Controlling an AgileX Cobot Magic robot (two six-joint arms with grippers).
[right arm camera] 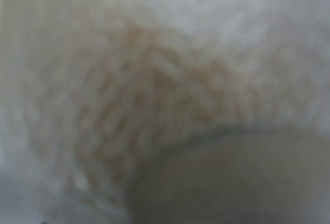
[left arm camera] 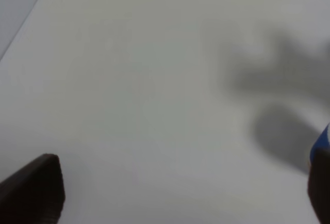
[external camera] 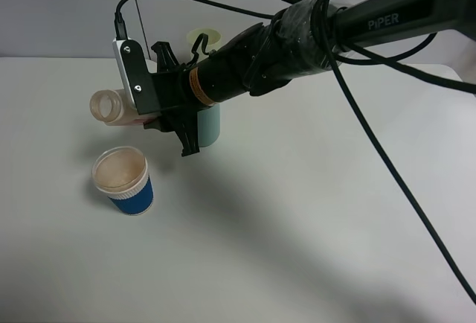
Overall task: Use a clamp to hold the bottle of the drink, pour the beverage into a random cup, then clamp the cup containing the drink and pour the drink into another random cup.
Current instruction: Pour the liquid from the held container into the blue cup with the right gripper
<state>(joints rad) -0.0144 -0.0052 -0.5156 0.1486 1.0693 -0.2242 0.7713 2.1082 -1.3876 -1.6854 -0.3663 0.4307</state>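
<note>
Soft, even light falls from above onto the pale counter (external camera: pixel 335 211), and the arm (external camera: pixel 387 10) casts a broad, fuzzy shadow. The high view is sharp. Both wrist views are blurred. The right is a peach smear, perhaps the bottle (external camera: pixel 108 106).

View out of focus throughout. The bottle of the drink (right arm camera: pixel 154 90) fills most of it at very close range — pale, translucent, mottled peach-tan. A smooth grey-beige area (right arm camera: pixel 242 182) with a curved edge adjoins it — identity cannot be determined from this blur.
</note>
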